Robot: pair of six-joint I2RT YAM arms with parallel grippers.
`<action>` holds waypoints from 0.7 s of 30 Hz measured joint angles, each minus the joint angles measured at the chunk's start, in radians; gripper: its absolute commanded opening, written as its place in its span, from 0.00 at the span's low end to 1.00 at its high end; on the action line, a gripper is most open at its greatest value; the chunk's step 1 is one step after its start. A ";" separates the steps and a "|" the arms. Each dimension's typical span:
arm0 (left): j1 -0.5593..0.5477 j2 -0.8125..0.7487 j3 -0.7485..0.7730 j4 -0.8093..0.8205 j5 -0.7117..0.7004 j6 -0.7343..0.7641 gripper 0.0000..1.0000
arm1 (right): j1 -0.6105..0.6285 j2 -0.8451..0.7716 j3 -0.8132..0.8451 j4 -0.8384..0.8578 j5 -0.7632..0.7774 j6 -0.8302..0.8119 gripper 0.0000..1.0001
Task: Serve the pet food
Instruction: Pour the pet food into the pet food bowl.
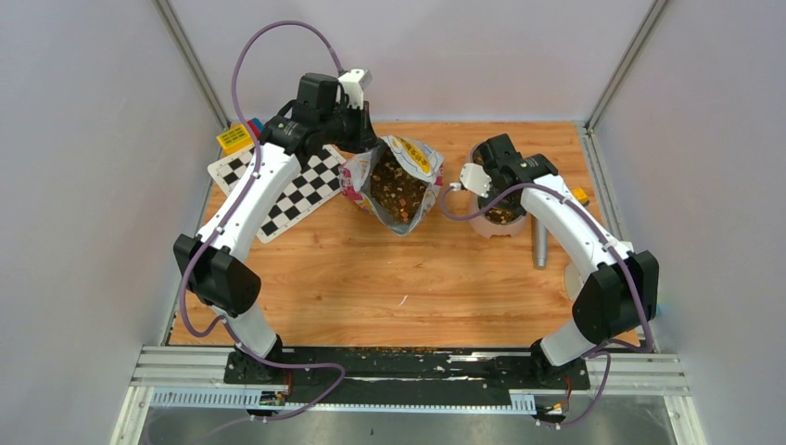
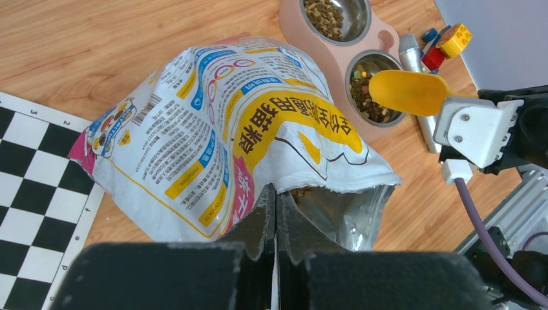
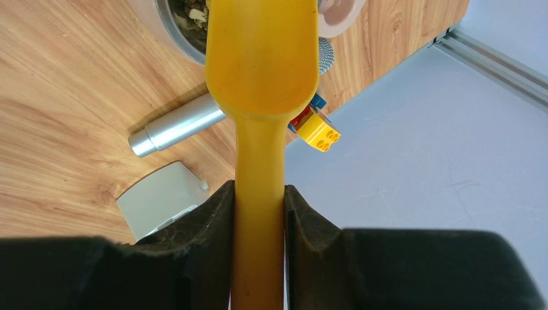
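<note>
The left gripper point(image 2: 275, 197) pinches the bag point(image 2: 194, 129) rim, fully closed. The right gripper point(image 3: 260, 203) clamps the yellow scoop point(image 3: 262, 58) above the pet food point(image 2: 360, 92).

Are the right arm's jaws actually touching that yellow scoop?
Touching. The right wrist view shows the right gripper with both jaws pressed against the handle of the yellow scoop, no gap on either side.

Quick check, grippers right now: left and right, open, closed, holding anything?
Left gripper: closed, pinching the bag at its open edge.
Right gripper: closed on the yellow scoop, by its handle.
</note>
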 measured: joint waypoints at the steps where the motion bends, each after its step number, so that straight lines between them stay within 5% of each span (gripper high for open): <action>1: 0.000 0.000 0.000 0.000 -0.001 0.000 0.00 | 0.000 0.002 0.000 0.000 -0.004 0.004 0.00; 21: 0.000 0.000 0.000 0.000 0.001 0.000 0.00 | -0.019 -0.089 0.008 0.039 -0.115 0.188 0.00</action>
